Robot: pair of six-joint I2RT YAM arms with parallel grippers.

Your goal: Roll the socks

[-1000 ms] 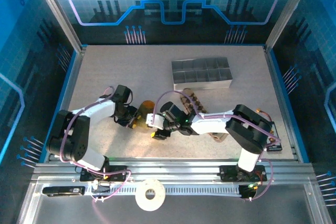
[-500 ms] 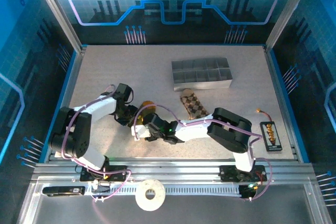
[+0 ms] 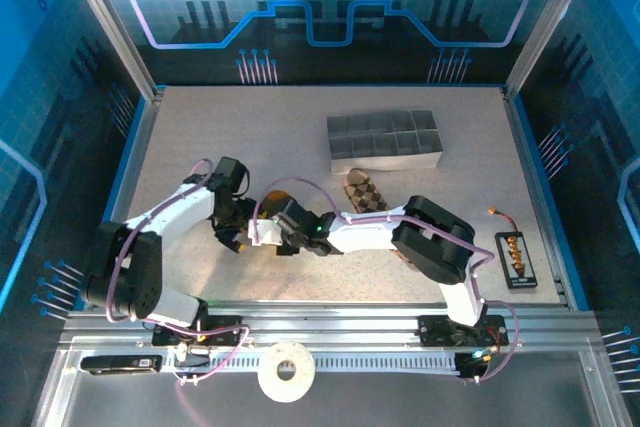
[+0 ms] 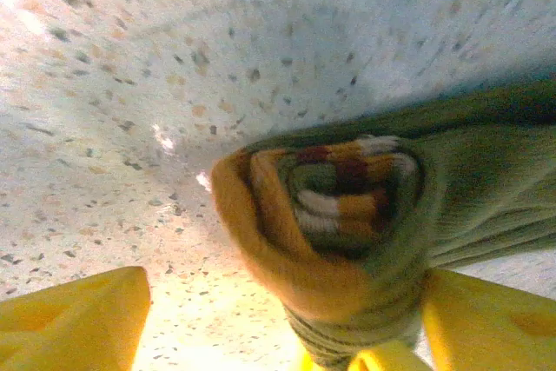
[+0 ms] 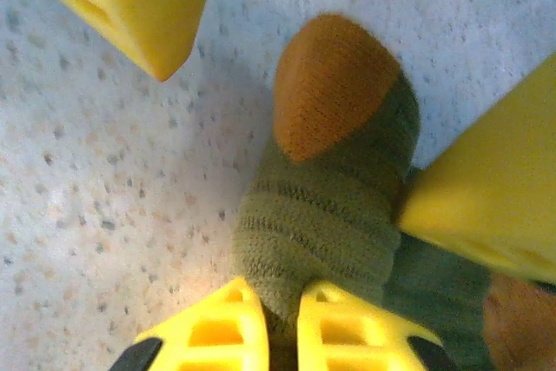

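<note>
Your right claw (image 5: 282, 329) is pinched shut on the olive sock (image 5: 326, 215), likely pinning the roll against unwinding. Your left claw (image 4: 287, 288) stands wide open, that sock between its fingers (image 4: 69, 319). The checked sock (image 3: 366, 192) lies beyond both, not yet rolled.

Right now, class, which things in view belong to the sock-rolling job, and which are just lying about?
Job:
green striped sock
brown check sock

Lying about:
grey tray
tape roll
small black board
</note>
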